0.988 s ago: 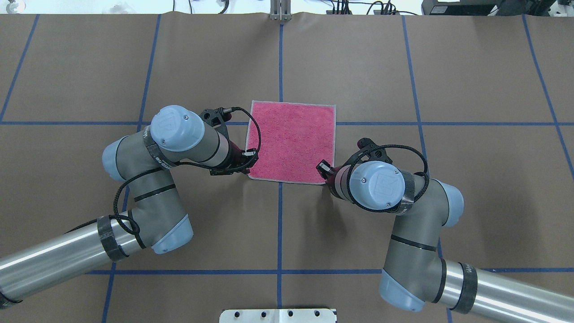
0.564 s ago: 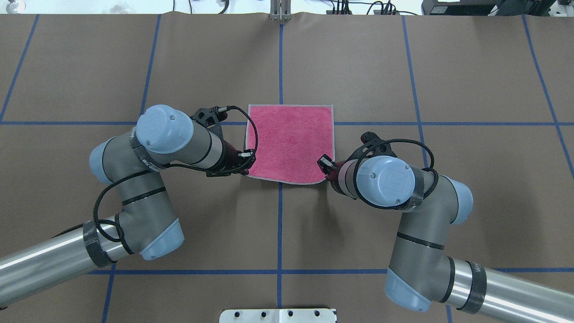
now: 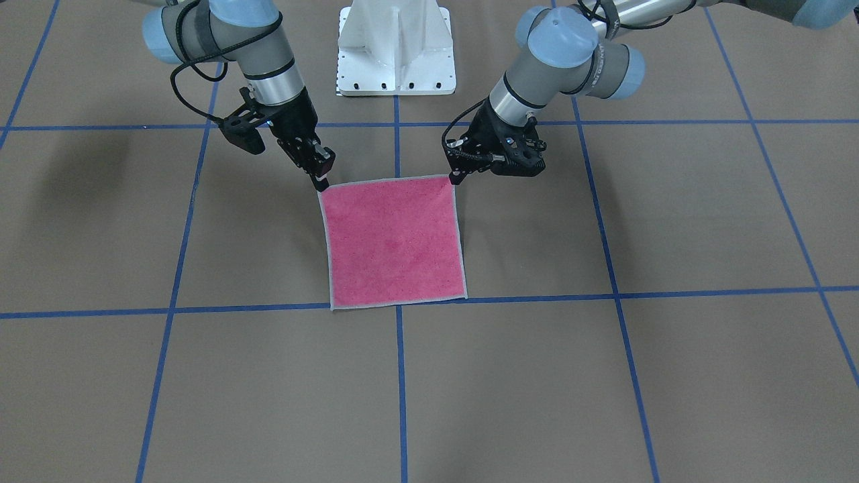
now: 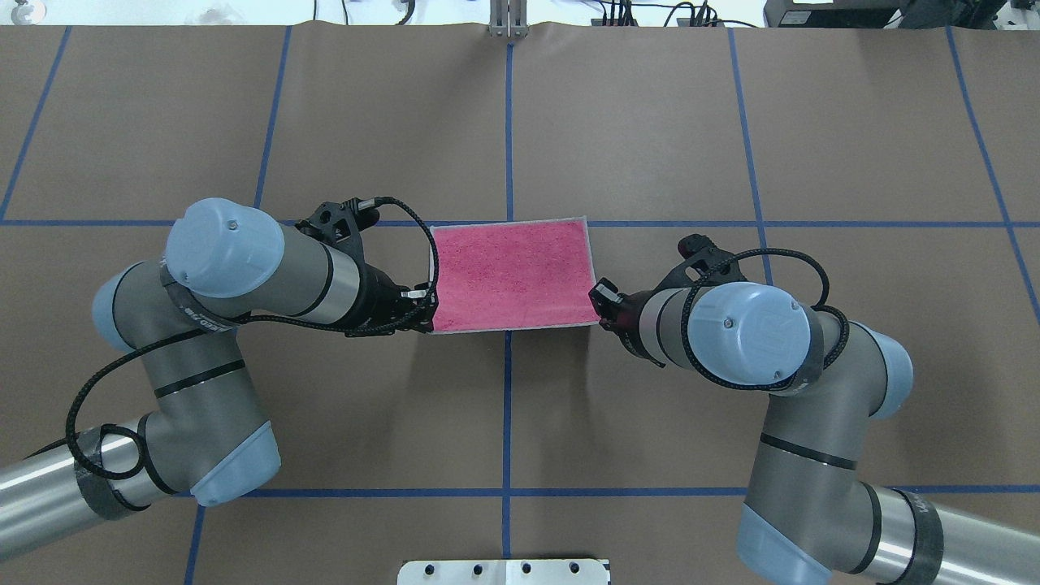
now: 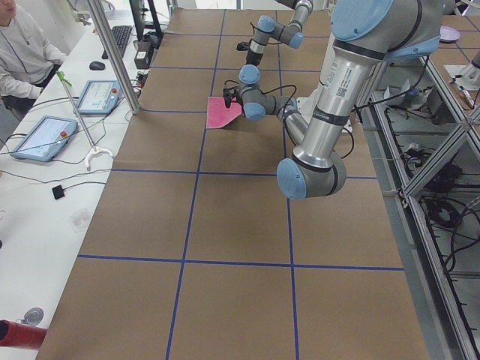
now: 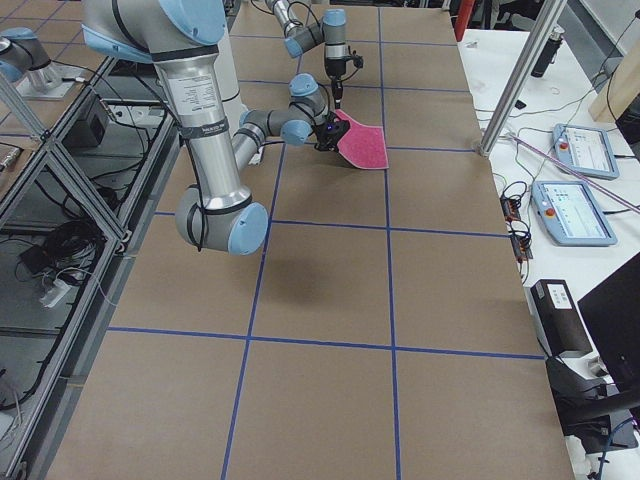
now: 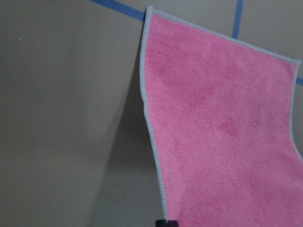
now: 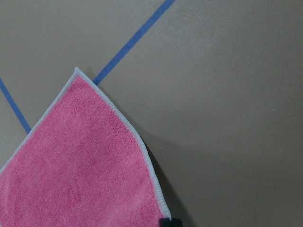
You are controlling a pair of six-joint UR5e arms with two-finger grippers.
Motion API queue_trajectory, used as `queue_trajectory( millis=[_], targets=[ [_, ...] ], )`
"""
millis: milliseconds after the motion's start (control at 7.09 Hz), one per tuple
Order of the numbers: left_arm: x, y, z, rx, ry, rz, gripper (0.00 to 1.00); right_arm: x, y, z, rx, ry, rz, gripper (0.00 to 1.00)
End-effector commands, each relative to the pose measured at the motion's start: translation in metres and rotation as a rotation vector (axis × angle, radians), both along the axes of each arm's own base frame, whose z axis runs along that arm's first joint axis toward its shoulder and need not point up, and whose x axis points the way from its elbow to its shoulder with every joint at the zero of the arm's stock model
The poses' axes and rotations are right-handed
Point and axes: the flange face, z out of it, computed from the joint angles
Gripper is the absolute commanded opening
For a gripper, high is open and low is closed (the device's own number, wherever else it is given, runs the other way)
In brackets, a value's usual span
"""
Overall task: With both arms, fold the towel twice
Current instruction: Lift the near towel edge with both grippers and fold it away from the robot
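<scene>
**Front-facing view.** The left arm and right arm reach out on either side of the white pedestal and bend down at the wrist. The left gripper and right gripper are each pinched closed on one of the two towel corners nearest the pedestal. The pink face is up. The edge farthest from the pedestal lies along a blue tape line on the table.

**Overhead view.** We see both forearms pointing inward, elbows spread wide of the pedestal, fingers narrow on the corners. The towel reads as a short, wide band, with its pedestal-side edge held up off the table. One second ago it lay flat as a near-square, its far edge beyond the tape line. That edge has since slid toward the pedestal onto the line, and both elbows have swung outward.

**Exterior left view.** The towel slopes up toward the pedestal side. The grip is too small to judge here.

**Exterior right view.** Same slope, with the far edge down on the table.

**Left wrist view.** The pink cloth with light grey edging stretches away. Black fingertips sit closed on the hem at the bottom of the frame, and a shadow falls on the table beside them.

**Right wrist view.** We log the same here: fingertips closed on the corner, and the far corner touching the tape line.
</scene>
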Motion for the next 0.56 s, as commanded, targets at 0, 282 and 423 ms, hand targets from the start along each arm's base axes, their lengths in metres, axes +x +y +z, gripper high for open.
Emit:
queue_trajectory(
  millis=[0,282,423],
  targets=[
    [0.006,0.000,0.003,-0.008,-0.023,0.012,0.00,0.000,0.001,-0.005,0.007,0.002,-0.004,0.00],
    [0.007,-0.011,-0.005,-0.003,-0.020,-0.004,0.00,0.000,-0.007,-0.008,0.012,0.002,0.011,0.00],
    [0.007,-0.020,-0.005,-0.005,-0.024,-0.018,0.00,0.000,-0.013,-0.004,0.015,0.014,0.018,0.00]
  ],
)
